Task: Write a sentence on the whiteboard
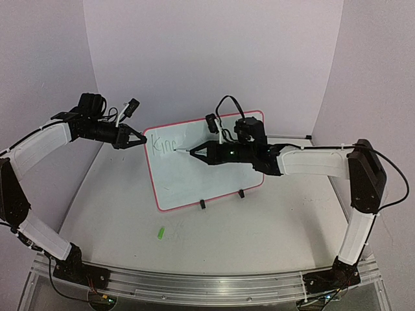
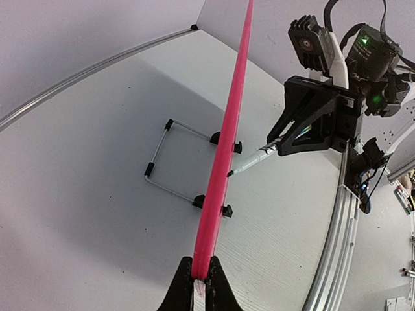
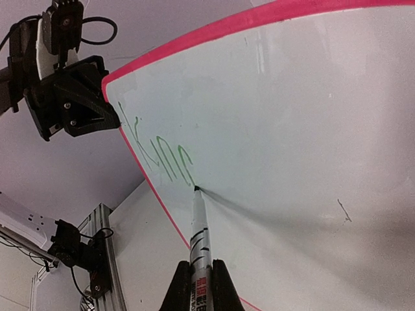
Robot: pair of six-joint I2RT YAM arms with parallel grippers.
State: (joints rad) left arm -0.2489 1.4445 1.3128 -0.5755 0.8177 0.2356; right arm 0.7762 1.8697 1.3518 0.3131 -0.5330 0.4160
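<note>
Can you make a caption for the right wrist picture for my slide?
Right gripper holds a marker, tip on the whiteboard by green letters; left gripper grips the board's edge.

The right end effector (image 3: 201, 284) clamps a marker (image 3: 200, 236), its tip touching the whiteboard (image 3: 292, 116) just past the last letter of the green writing (image 3: 162, 152), which reads about "Kin". At the whiteboard's upper left corner, the left end effector (image 3: 111, 118) grips the pink rim.

My white table (image 1: 259, 227) stands in a plain booth. A pale lilac back wall (image 1: 214, 52) meets a left wall (image 1: 39, 65) and a right wall (image 1: 379, 65). A ribbed aluminium rail (image 1: 194, 282) edges the near side. Light is soft and even, and the shadows are faint.
</note>
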